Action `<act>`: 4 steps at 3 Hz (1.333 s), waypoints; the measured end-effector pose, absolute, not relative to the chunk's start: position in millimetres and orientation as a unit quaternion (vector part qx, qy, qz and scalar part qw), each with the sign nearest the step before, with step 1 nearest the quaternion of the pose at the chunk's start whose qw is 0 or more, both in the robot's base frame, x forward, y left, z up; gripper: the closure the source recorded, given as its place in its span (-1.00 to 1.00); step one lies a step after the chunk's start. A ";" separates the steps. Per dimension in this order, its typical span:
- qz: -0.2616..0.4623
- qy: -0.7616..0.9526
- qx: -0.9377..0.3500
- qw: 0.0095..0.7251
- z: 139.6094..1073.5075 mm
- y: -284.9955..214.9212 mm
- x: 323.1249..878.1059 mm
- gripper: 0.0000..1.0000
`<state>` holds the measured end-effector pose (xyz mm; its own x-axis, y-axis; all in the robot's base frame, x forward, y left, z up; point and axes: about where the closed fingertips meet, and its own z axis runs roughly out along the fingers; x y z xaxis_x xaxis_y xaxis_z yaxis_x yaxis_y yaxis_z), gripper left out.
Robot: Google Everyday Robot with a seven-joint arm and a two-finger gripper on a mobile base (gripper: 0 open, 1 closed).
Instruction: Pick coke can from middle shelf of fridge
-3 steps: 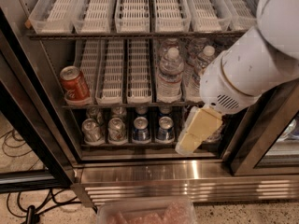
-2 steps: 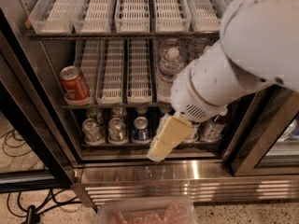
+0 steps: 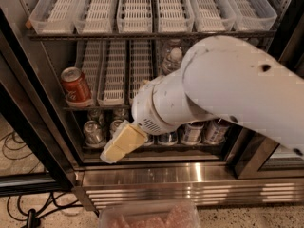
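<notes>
The coke can (image 3: 76,85) is red with a silver top. It stands tilted at the front of the far-left lane of the middle shelf (image 3: 114,99), a rack with white slotted trays. The fridge (image 3: 190,182) has a dark frame and a ribbed steel base. My gripper (image 3: 121,144), cream coloured, hangs in front of the bottom shelf, below and to the right of the coke can and apart from it. My white arm (image 3: 228,84) hides the right half of the middle shelf.
A water bottle (image 3: 172,61) stands behind the arm on the middle shelf. Silver cans (image 3: 92,132) line the bottom shelf. The top shelf holds bare trays (image 3: 135,8). The open door frame (image 3: 28,122) stands at the left, with cables (image 3: 19,148) on the floor. A clear container (image 3: 147,215) sits at the bottom edge.
My arm and gripper have swung left across the fridge front, closer to the coke can's side. The arm now covers more of the water bottles. The coke can has not moved.
</notes>
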<state>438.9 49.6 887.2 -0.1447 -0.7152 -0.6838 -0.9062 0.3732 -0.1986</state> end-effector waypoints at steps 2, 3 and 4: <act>0.128 0.742 -0.537 0.381 895.3 52.8 445.8 -1.00; 0.135 0.739 -0.525 0.399 884.1 67.6 449.4 -1.00; 0.154 0.748 -0.497 0.412 843.6 93.8 443.6 -1.00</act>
